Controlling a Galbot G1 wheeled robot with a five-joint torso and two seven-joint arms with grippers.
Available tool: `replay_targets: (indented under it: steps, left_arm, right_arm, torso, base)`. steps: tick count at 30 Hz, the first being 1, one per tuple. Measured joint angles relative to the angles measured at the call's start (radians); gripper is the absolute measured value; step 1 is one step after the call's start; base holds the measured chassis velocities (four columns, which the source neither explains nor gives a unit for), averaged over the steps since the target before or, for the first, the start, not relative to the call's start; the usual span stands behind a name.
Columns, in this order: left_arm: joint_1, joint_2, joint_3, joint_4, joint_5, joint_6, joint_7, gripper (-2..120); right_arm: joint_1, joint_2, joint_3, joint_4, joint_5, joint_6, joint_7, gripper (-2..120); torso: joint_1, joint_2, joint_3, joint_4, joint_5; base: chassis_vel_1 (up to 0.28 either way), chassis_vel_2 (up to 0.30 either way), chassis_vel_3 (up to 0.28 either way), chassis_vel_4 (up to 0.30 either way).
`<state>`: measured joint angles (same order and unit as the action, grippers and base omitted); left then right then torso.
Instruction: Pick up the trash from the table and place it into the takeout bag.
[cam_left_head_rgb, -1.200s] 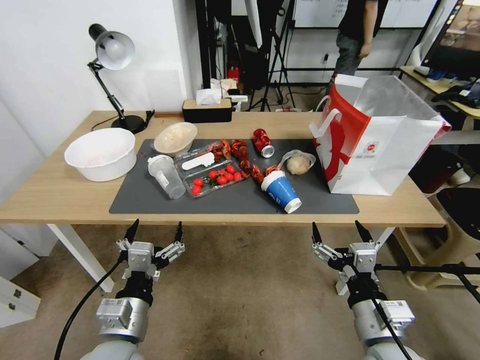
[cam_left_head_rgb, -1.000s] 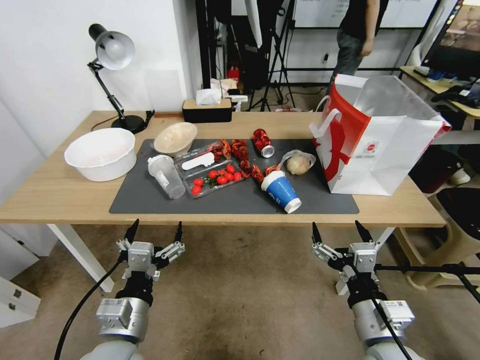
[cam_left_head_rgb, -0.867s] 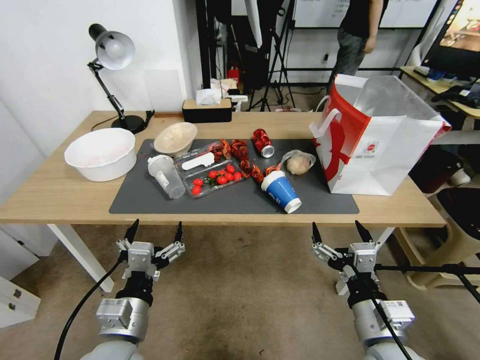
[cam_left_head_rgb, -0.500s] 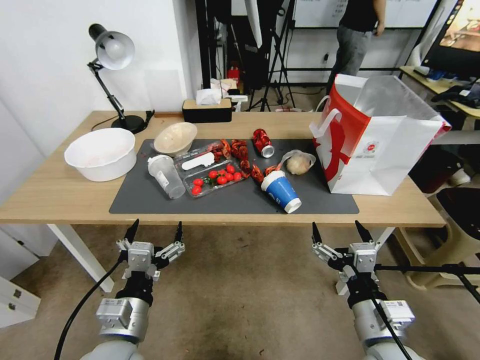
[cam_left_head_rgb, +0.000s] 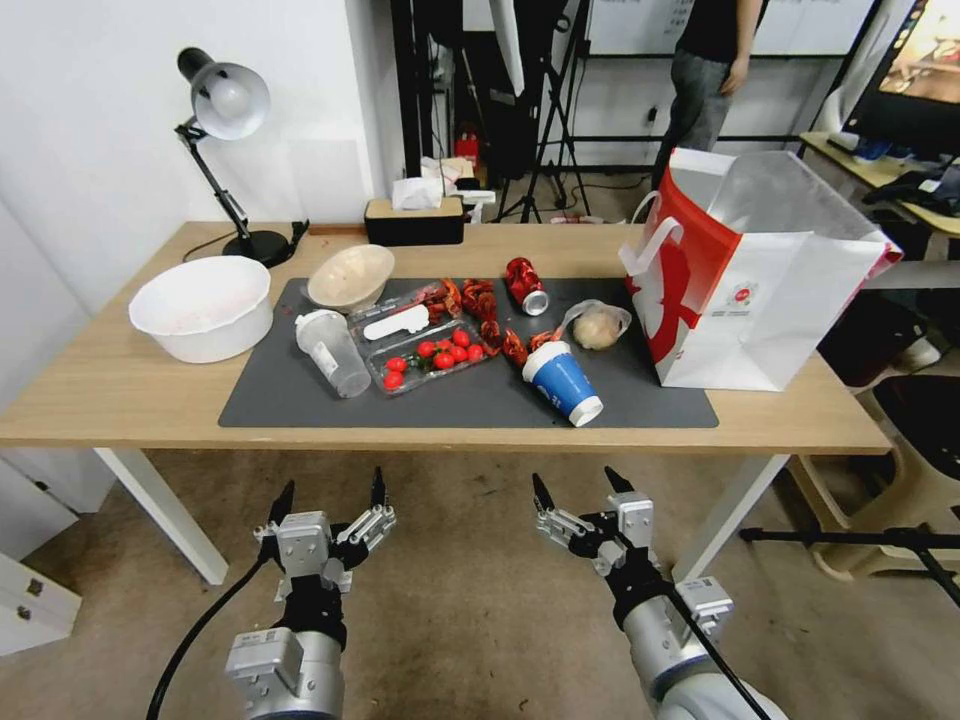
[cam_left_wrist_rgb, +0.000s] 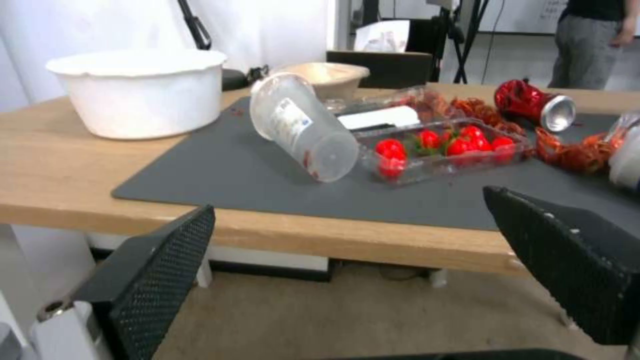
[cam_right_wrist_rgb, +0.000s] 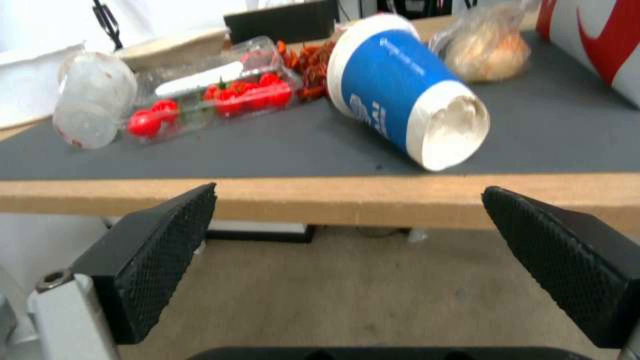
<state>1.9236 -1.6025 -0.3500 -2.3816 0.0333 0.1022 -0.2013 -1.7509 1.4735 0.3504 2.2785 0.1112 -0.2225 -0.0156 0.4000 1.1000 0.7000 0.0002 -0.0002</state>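
A: Report gripper status.

B: The left gripper (cam_left_head_rgb: 330, 488) is held nearly level before the table's front edge, a little above table-top height, in front of the mat's left half, fingers spread wide, nothing between them. The right gripper (cam_left_head_rgb: 575, 483) is held nearly level before the front edge too, in front of the blue paper cup, fingers likewise spread and empty.

A: Location of the carrying surface?

B: The long light-wood table (cam_left_head_rgb: 120, 390) on white legs carries a dark grey rectangular mat (cam_left_head_rgb: 480, 400) along its front edge.

A: Trash items?

B: The blue paper cup with white lid (cam_left_head_rgb: 562, 382) lies on its side near the mat's front edge, towards the right. The clear plastic bag with a beige lump (cam_left_head_rgb: 598, 325) rests just behind it. The red drink can (cam_left_head_rgb: 524, 284) lies on its side at the mat's rear edge. The clear plastic bottle (cam_left_head_rgb: 332, 352) lies tipped over on the mat's left part, beside a clear tray of red tomatoes (cam_left_head_rgb: 432, 355). The beige bowl (cam_left_head_rgb: 350, 276) sits tilted at the mat's rear left corner.

A: Receptacle?

B: The large white paper takeout bag with red sides (cam_left_head_rgb: 770, 290) stands upright, mouth open, at the table's right end, touching the mat's right edge. A large white bowl (cam_left_head_rgb: 201, 308) stands at the left end, off the mat.
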Motion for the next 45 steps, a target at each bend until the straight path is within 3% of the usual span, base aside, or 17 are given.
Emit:
replay_targets:
  steps: [3, 5, 20, 33, 41, 45]
  left_arm:
    - [0.001, -0.001, 0.001, 0.0, 0.0, -0.008, 0.0, 100]
    - [0.003, -0.005, 0.001, 0.001, 0.004, -0.057, 0.0, 100]
    - [0.008, -0.005, -0.014, -0.001, 0.012, -0.098, 0.004, 100]
    - [0.002, -0.003, -0.037, 0.018, 0.012, -0.124, 0.066, 100]
    - [-0.015, 0.0, -0.049, 0.048, 0.012, -0.144, 0.091, 100]
    - [-0.019, 0.003, -0.069, 0.053, 0.008, -0.154, 0.102, 100]
  right_arm:
    - [0.001, 0.0, -0.003, 0.0, 0.002, 0.0, -0.001, 100]
    - [0.002, -0.002, -0.005, 0.0, 0.004, 0.024, -0.007, 100]
    - [0.007, -0.004, 0.003, 0.002, 0.004, 0.078, -0.014, 100]
    - [0.011, -0.004, 0.007, -0.017, 0.003, 0.097, -0.008, 100]
    - [0.03, -0.016, 0.033, 0.0, 0.002, 0.205, 0.003, 100]
    - [0.126, -0.061, 0.059, -0.023, 0.075, 0.258, -0.016, 100]
  torso:
    - [0.0, 0.0, 0.0, 0.0, -0.0001]
    - [0.0, 0.0, 0.0, -0.0003, 0.0002]
    - [0.0, 0.0, 0.0, -0.0002, 0.0002]
    - [0.0, 0.0, 0.0, -0.0002, 0.0003]
    - [0.0, 0.0, 0.0, -0.0003, 0.0002]
    - [0.0, 0.0, 0.0, -0.0002, 0.0005]
  base:
    - [0.0, 0.0, 0.0, 0.0]
    - [0.0, 0.0, 0.0, 0.0]
    - [0.0, 0.0, 0.0, 0.0]
    - [0.0, 0.0, 0.0, 0.0]
    - [0.0, 0.0, 0.0, 0.0]
    - [0.0, 0.0, 0.0, 0.0]
